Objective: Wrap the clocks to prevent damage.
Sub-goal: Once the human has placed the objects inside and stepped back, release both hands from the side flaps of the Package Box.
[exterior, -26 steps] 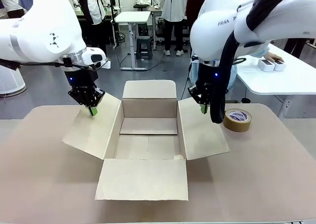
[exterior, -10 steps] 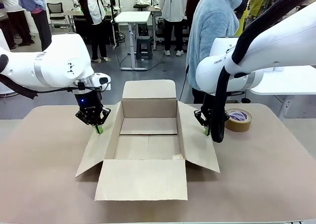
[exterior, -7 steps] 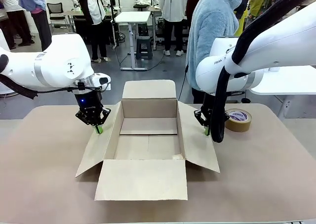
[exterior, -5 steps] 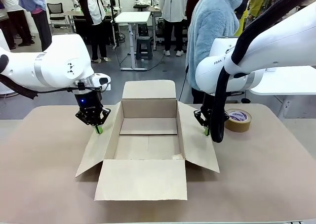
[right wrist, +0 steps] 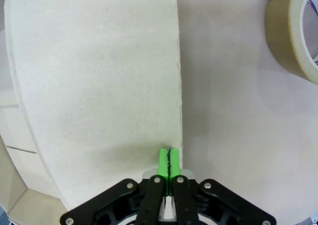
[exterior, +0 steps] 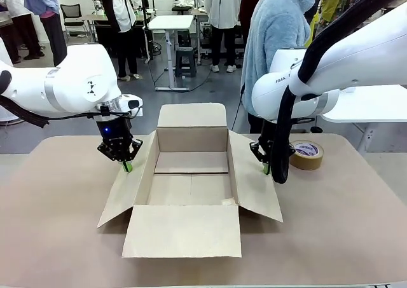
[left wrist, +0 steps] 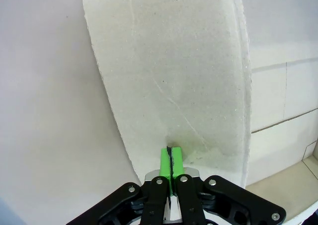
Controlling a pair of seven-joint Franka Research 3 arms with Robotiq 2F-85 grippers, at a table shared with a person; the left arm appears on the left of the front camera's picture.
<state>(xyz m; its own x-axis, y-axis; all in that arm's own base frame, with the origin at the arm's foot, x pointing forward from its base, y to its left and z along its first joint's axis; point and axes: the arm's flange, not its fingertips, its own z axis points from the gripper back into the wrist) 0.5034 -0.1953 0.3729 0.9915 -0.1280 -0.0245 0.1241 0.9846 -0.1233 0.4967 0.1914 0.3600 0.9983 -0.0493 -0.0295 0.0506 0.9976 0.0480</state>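
Front view: an open cardboard box sits in the middle of the table. The left gripper, pads pressed together on nothing, touches its tip to the left flap. The right gripper, likewise closed, touches the right flap. A tape roll lies near it.

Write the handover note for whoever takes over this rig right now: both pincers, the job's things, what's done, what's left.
Left pincer: shut, green tips against the left flap of the open brown cardboard box.
Right pincer: shut, tips at the outer edge of the right flap.
Brown tape roll: lying flat on the tan table, right of the box, untouched.
Done: box stands open with all four flaps spread.
Left: judging by this, wrapping the clocks and packing them.
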